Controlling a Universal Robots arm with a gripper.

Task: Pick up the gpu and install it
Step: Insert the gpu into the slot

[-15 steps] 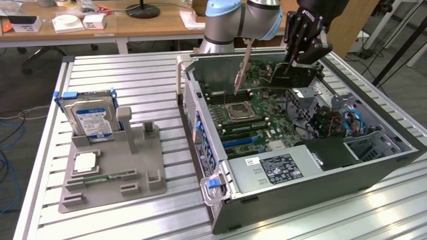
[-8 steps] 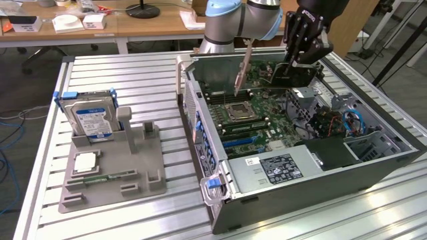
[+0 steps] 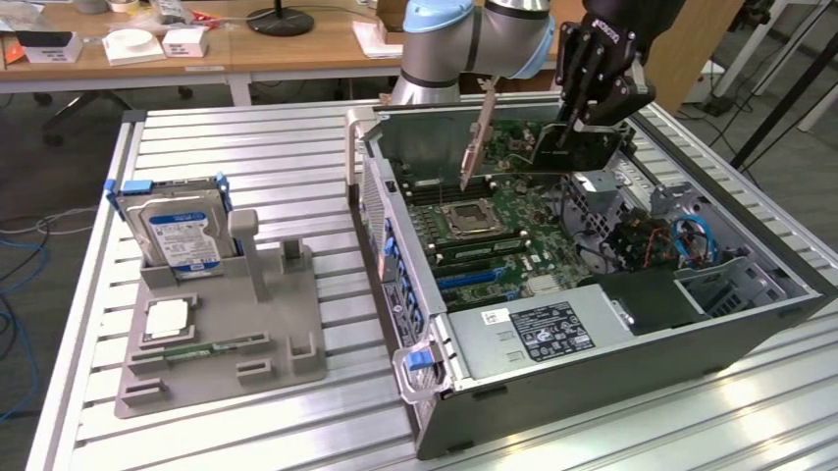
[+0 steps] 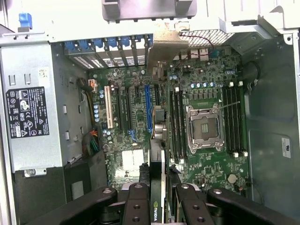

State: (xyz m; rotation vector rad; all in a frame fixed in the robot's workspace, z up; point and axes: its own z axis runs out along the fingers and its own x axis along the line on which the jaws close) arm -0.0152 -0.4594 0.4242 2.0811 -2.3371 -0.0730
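Desk (image 3: pixel 262 432) of metal slats nearest. On it, at exterior view's left, grey holder tray (image 3: pixel 304 355) w/ RAM stick (image 3: pixel 196 350) lying flat along its near part, square CPU chip (image 3: pixel 167 319) just behind, and hard drive (image 3: pixel 183 235) w/ blue-white label upright in far slot. At exterior view's right, PC case (image 3: pixel 629 383) on its side, lid off. PSU (image 3: pixel 544 329) at its near end, motherboard (image 3: pixel 485 245) w/ empty CPU socket (image 3: pixel 469 218) further in.

Beyond socket, toward far end of case, hand (image 3: pixel 576 132) comes down from above, clenched on the gpu (image 3: pixel 576 155). Card stands on edge over the board, silvery bracket end toward exterior view's left. Can't tell if it's in a slot or just above.

Wrist view: black fingers (image 4: pixel 136 201) either side of the gpu (image 4: pixel 158 164), seen edge-on, running btwn blue slot (image 4: pixel 148 108) and RAM slots (image 4: pixel 176 122), bracket next to case's rear wall.

Behind case, arm (image 3: pixel 458 39). Farthest back, wooden bench (image 3: pixel 262 49) w/ small boxes
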